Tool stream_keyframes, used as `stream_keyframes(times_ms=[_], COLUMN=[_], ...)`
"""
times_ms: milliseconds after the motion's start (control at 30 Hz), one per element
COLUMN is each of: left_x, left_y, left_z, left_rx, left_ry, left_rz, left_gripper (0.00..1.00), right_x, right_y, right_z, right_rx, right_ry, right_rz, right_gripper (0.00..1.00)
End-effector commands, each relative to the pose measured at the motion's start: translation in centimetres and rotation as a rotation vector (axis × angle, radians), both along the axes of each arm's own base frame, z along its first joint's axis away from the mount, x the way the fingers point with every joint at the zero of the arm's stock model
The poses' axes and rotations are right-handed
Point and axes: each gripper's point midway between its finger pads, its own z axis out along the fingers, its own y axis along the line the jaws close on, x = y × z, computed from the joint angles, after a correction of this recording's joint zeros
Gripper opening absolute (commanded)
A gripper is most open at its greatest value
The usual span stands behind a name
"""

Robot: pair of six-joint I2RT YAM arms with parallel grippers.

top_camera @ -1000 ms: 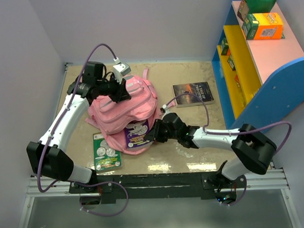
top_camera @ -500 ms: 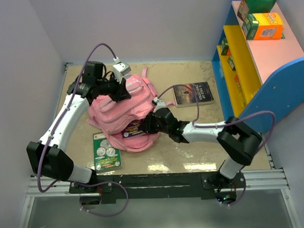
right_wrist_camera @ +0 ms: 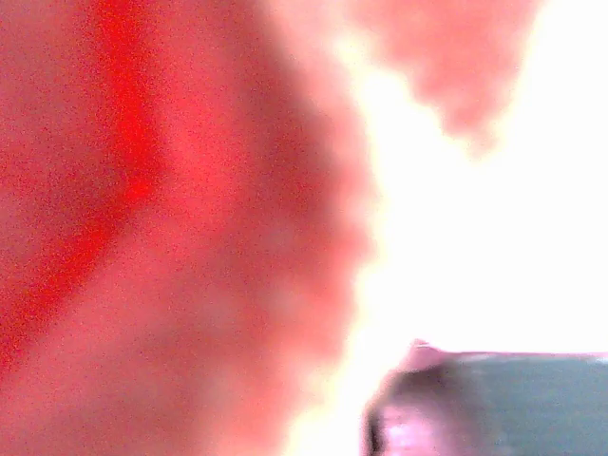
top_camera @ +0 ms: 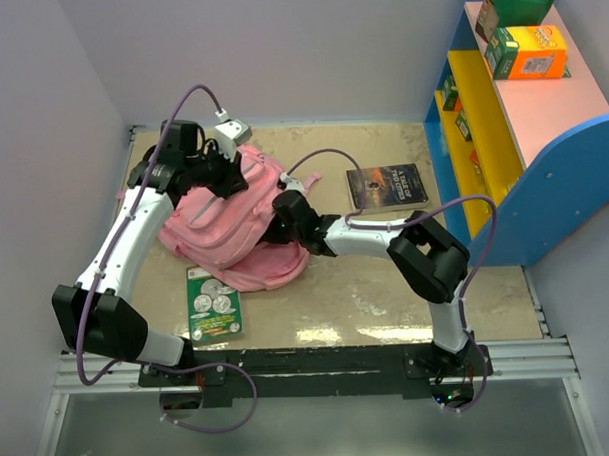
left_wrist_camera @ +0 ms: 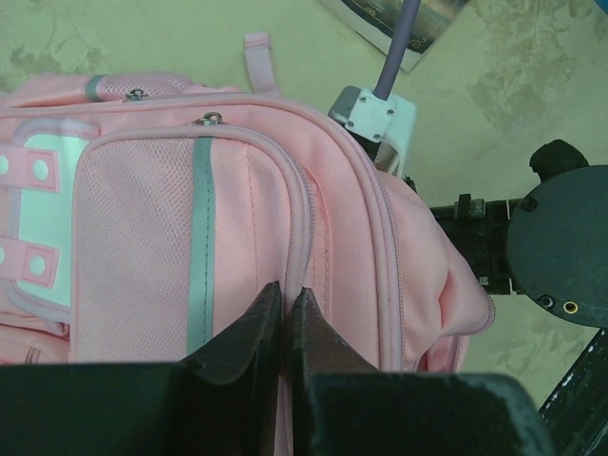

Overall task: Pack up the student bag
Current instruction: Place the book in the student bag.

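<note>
Pink student bag point(top_camera: 225, 231) slumped on the tabletop's point(top_camera: 367, 286) left half.
The left tool point(top_camera: 235, 176) sits on its far end, the right tool point(top_camera: 280, 225) presses into its right side; a green booklet point(top_camera: 214, 303) touches its near edge.

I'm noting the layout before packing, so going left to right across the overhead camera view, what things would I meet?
Pink fabric backpack with grey trim → dark paperback book lying flat → shelf unit with blue side panel. The green printed booklet overlaps the backpack's span, so I leave it out.
</note>
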Motion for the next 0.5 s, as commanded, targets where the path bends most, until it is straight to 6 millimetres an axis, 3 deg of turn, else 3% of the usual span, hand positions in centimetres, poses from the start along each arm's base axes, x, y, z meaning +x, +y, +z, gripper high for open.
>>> stream_keyframes(times_ms=[0, 100, 133, 200, 233, 267, 300, 333, 400, 433, 467], left_x=[0.2, 0.0, 0.0, 0.0, 0.0, 0.0, 0.0, 0.0, 0.1, 0.1, 0.0], left_y=[-2.1, -2.4, -2.4, -2.3, -2.2, -1.9, -1.8, -1.6, -1.3, -1.4, -1.4], left_z=[10.4, 10.8, 10.4, 9.5, 9.2, 8.9, 8.8, 8.7, 8.6, 8.7, 8.7], left_rx=[-0.206, -0.220, -0.218, -0.204, -0.201, -0.197, -0.195, -0.191, -0.188, -0.190, -0.194], left_ry=[-0.273, -0.273, -0.260, -0.239, -0.234, -0.231, -0.233, -0.235, -0.235, -0.237, -0.232], left_rz=[-0.080, -0.099, -0.100, -0.100, -0.098, -0.091, -0.089, -0.083, -0.076, -0.081, -0.087], left_gripper=[0.00, 0.00, 0.00, 0.00, 0.00, 0.00, 0.00, 0.00, 0.00, 0.00, 0.00], right_x=[-2.8, -3.6, -3.6, -3.8, -3.4, -3.2, -3.4, -3.2, -1.3, -1.1, 0.1], right_y=[-1.0, -1.7, -1.7, -2.5, -3.2, -4.0, -5.3, -6.4, -10.4, -12.7, -14.5], right_z=[-1.1, -1.0, 0.6, 1.8, 4.6, 6.0, 6.3, 9.2, 9.5, 8.3, 8.3], right_rx=[-0.076, -0.090, -0.071, -0.068, -0.041, -0.026, -0.026, 0.020, -0.037, -0.102, -0.143], right_ry=[0.083, 0.078, 0.040, 0.006, -0.051, -0.080, -0.096, -0.147, -0.164, -0.116, -0.125], right_rz=[0.054, 0.087, 0.101, 0.104, 0.073, 0.044, 0.016, -0.028, -0.188, -0.256, -0.332], right_gripper=[0.40, 0.54, 0.56, 0.62, 0.63, 0.63, 0.63, 0.63, 0.62, 0.61, 0.62])
